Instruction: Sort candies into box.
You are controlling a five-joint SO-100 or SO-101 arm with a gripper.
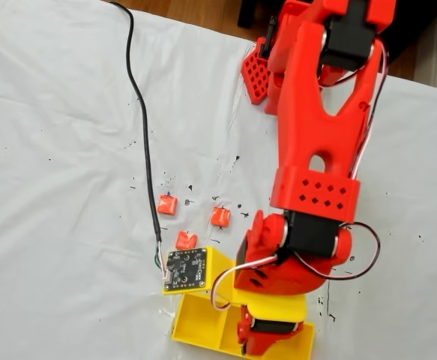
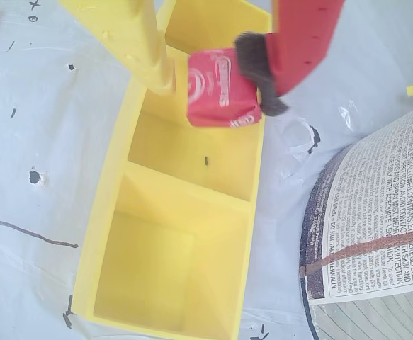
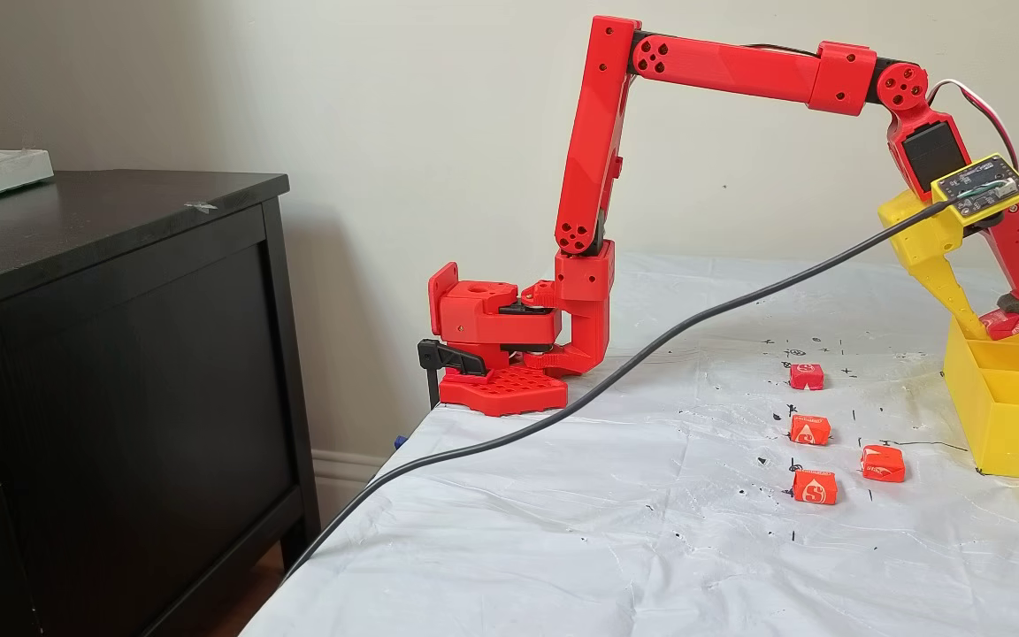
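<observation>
One candy (image 2: 219, 88) is sitting clamped between the fingers of the gripper (image 2: 213, 79), hanging over the yellow box (image 2: 252, 212) above its middle compartment. Four more candies (image 3: 806, 376) are lying on the white sheet (image 3: 563, 531) beside the box.

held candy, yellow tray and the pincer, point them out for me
held candy (image 2: 219, 88), wrist view, on its red printed wrapper face
yellow tray (image 2: 252, 234), wrist view, on its right side wall
pincer (image 2: 217, 81), wrist view, midway between the yellow and red fingertips, shut on the candy

White-sheeted table (image 3: 563, 531), loose candies (image 3: 815, 487), box (image 3: 1005, 425).
</observation>
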